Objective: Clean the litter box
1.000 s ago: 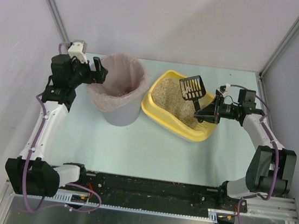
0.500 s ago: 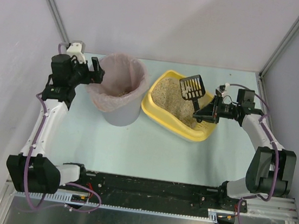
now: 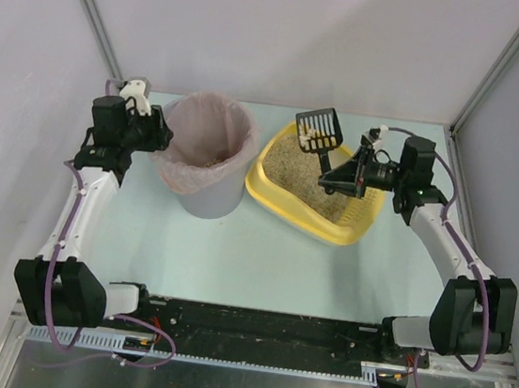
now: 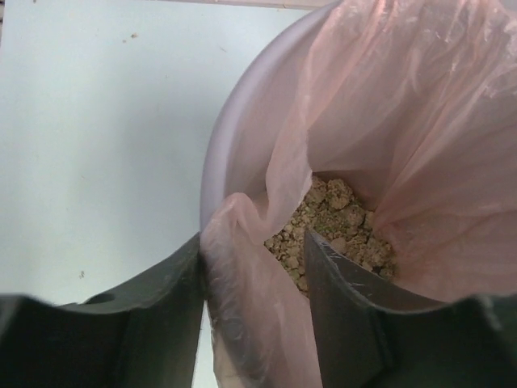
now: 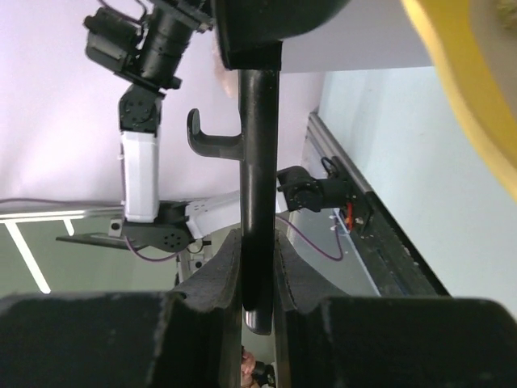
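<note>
Right pincer [image 5: 258,267] clamped on scoop [image 3: 319,127] handle, head above litter box [image 3: 269,193], which sits at 3 o'clock of bin [image 3: 206,202]. Left pincer [image 4: 252,242] closing on bin rim plus liner [image 4: 404,105]. Keep scoop level, carry toward 9 o'clock, tip only once inside liner.

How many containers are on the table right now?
2. A grey bin with a pink liner stands at the back left; the yellow litter box lies just right of it. None looks hidden.

bin [image 3: 209,202] left of litter box [image 3: 329,233], scoop [image 3: 318,128] above box
</note>
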Robot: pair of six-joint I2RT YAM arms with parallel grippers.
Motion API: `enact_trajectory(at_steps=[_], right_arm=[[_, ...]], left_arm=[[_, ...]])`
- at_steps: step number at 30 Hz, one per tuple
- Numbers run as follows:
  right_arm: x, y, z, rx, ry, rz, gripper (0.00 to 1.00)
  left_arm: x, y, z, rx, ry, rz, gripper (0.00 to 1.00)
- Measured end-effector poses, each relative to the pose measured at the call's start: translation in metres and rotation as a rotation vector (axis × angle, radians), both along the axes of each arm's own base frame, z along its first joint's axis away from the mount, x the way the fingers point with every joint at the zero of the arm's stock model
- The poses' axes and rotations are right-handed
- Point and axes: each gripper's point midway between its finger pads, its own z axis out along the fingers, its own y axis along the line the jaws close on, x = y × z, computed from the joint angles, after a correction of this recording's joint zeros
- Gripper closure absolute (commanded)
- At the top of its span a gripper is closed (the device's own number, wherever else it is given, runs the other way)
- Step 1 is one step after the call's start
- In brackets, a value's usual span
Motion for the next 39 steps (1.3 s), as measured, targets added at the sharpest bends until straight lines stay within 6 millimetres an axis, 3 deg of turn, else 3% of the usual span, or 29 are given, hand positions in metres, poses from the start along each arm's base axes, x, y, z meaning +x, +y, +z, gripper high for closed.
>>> enact_trajectory(at_steps=[3,6,14,17,20,23,25,32,39], right_arm=[[-0.005,0.017,0.012,0.027,0.002,0.025,1.00],[-0.010,0.033,0.024,0.038,0.004,0.050,1.00],[-0.014,0.088,0.078,0.058,-0.132,0.135,1.00],[-0.008,0.108,0.088,0.011,-0.165,0.153,1.00],[0.013,0.132,0.092,-0.100,-0.237,0.143,1.00],[0.037,0.149,0.082,-0.242,-0.307,0.124,1.00],[0.044,0.153,0.065,-0.331,-0.324,0.127,1.00],[0.046,0.143,0.007,-0.582,-0.328,0.188,1.00],[0.038,0.135,-0.007,-0.826,-0.517,0.212,1.00]], left_arm=[[0.001,0.004,-0.001,-0.002,0.003,0.012,0.61],[0.001,0.005,-0.001,-0.002,0.002,0.019,0.63],[0.004,0.000,0.003,0.001,-0.016,0.015,0.66],[0.004,-0.001,0.004,-0.006,-0.019,0.017,0.67],[0.005,-0.003,0.004,-0.005,-0.021,0.016,0.70],[0.006,-0.007,0.008,-0.006,-0.033,0.007,0.71],[0.006,-0.010,0.010,-0.008,-0.040,0.000,0.71],[0.006,-0.012,0.011,-0.009,-0.044,-0.003,0.71],[0.007,-0.012,0.011,-0.009,-0.045,-0.004,0.72]])
